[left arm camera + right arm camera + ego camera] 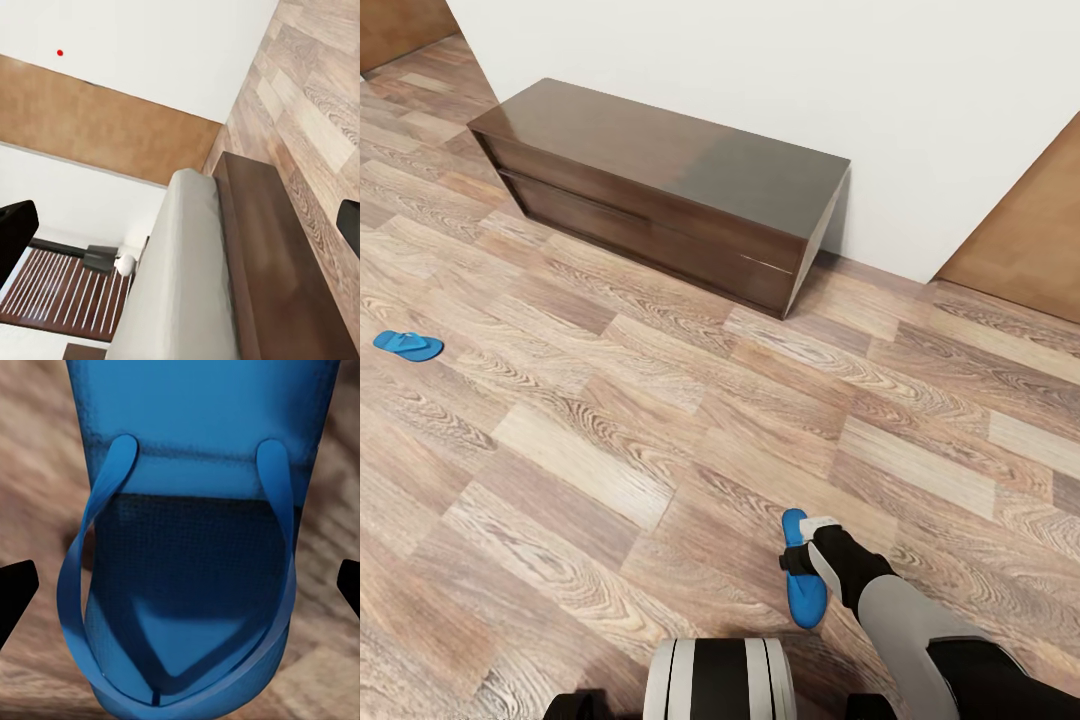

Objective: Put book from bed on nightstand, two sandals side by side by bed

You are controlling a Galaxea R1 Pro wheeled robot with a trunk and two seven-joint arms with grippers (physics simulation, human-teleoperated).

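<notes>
One blue sandal (pixel 803 590) lies on the wood floor close in front of my base. My right gripper (pixel 800 558) reaches down over it. In the right wrist view the sandal (pixel 187 450) and its straps sit between the dark fingertips (pixel 19 592), which stand wide apart and clear of it, so my right gripper (pixel 180 585) is open. The other blue sandal (pixel 407 345) lies far to the left on the floor. The left wrist view looks along the bed (pixel 176 285), with its pale mattress on a dark frame (pixel 270 285). There my left gripper (pixel 180 225) is open and holds nothing. The book and the nightstands are out of view.
A low dark wooden bench (pixel 660 180) with drawer lines stands against the white wall (pixel 810 70) ahead. A brown wood panel (pixel 1030 240) is at the right. Open plank floor (pixel 660 420) stretches between the bench and my base (pixel 720 680).
</notes>
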